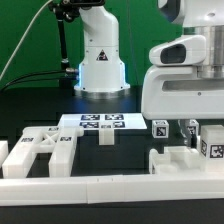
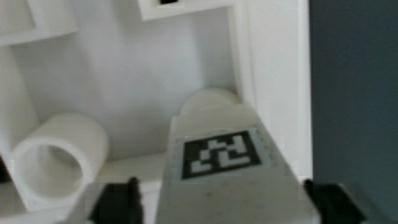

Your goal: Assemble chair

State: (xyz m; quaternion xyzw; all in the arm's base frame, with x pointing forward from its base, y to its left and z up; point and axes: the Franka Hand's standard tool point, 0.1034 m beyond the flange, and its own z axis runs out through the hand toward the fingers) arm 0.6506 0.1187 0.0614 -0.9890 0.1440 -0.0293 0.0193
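In the wrist view a white chair part with a black-and-white tag lies between my gripper's two dark fingertips. The jaws stand apart, one on each side of it. The right fingertip is at its edge and a small gap shows on the other side. In the exterior view my gripper hangs low at the right, over tagged white chair blocks. Another tagged block stands just to its left. A flat frame-like chair part lies at the left.
The marker board lies at the table's middle. A small white block sits in front of it. A low white rim wall runs along the front. A white round hollow part lies beside the tagged part. The arm's base stands behind.
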